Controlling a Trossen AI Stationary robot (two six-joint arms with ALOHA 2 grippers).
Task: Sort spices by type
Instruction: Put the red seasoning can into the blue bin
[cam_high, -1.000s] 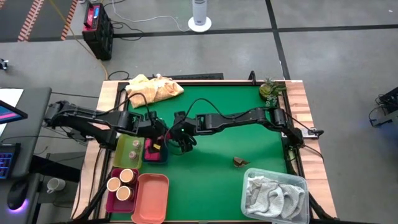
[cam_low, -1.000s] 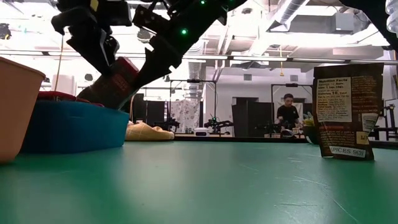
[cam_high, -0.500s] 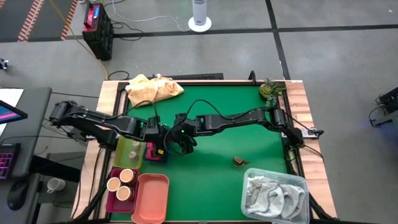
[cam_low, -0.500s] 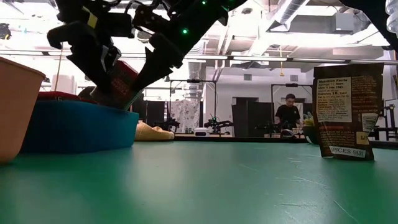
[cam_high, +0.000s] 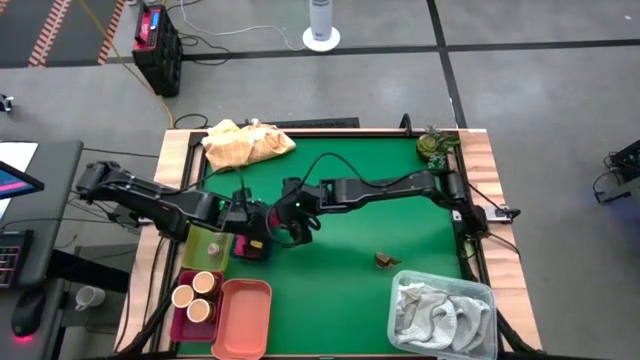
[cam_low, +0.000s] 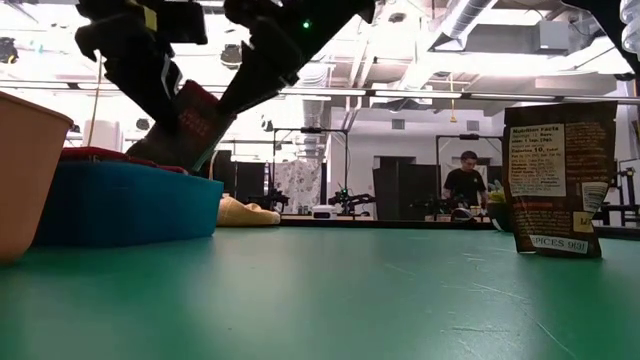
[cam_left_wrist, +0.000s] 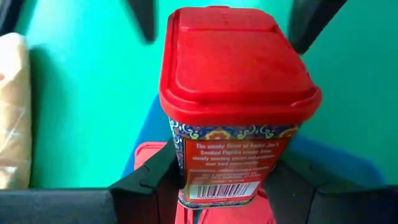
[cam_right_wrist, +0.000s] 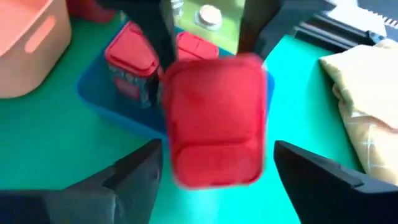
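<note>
The left arm reaches in from the left edge of the surface, its forearm stretched toward the middle; the left gripper (cam_high: 252, 222) is clamped on a red-lidded spice tin (cam_left_wrist: 239, 102), one dark finger (cam_left_wrist: 146, 186) pressed against each side of it; the right arm stretches from the right edge across the surface, elbow bent; the right gripper (cam_high: 283, 226) sits just beside the left one, its fingers (cam_right_wrist: 134, 177) spread wide, clear of the tin.

Glossy red plastic lid (cam_left_wrist: 233, 59) on a printed tin (cam_left_wrist: 227, 165) (matt green tabletop (cam_high: 380, 290))
</note>
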